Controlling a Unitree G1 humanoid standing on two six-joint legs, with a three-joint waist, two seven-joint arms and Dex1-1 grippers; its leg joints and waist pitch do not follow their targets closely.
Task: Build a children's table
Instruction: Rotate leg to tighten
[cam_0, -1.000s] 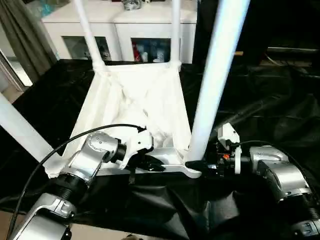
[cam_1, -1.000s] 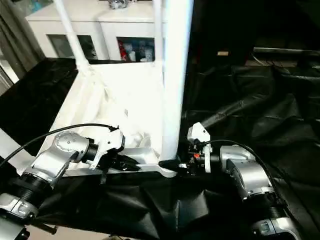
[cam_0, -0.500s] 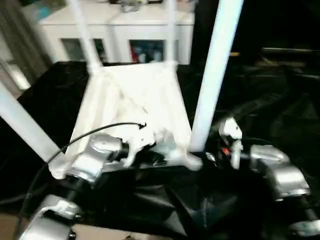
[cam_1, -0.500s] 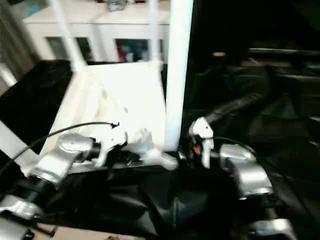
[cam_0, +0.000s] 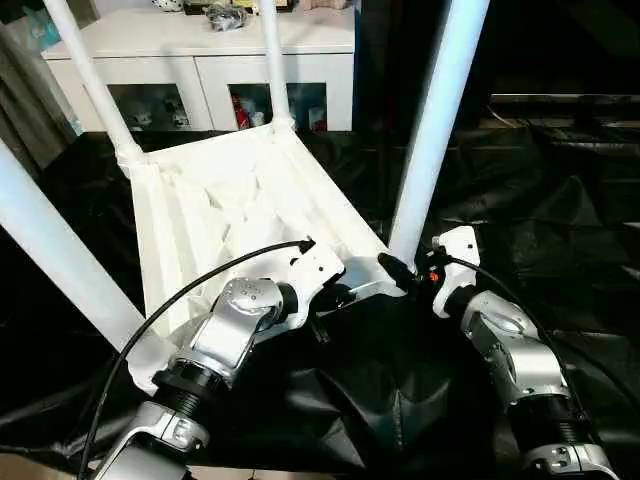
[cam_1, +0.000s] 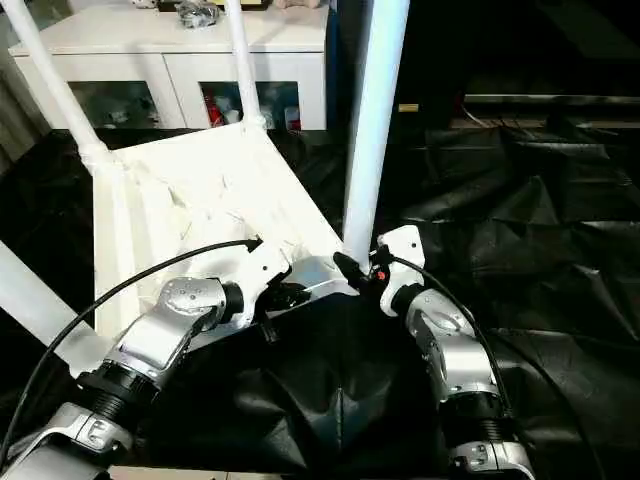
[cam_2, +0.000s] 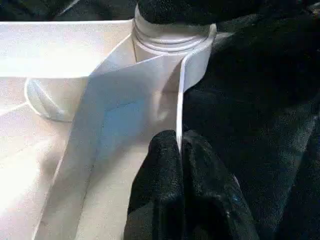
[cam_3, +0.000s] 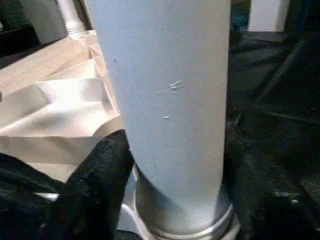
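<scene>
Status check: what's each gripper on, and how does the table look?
Left gripper shut on tabletop rim. Right gripper clamped round near right leg at its base. Four legs standing in upturned tabletop. Nothing in the way.

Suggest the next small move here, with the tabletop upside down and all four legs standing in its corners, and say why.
Probably a firm twist or press by the right gripper, whose fingers bracket the base of the near right leg at its corner socket. The left gripper is pinched shut on the tabletop rim, bracing it. Whether that leg is fully seated cannot be told.
</scene>
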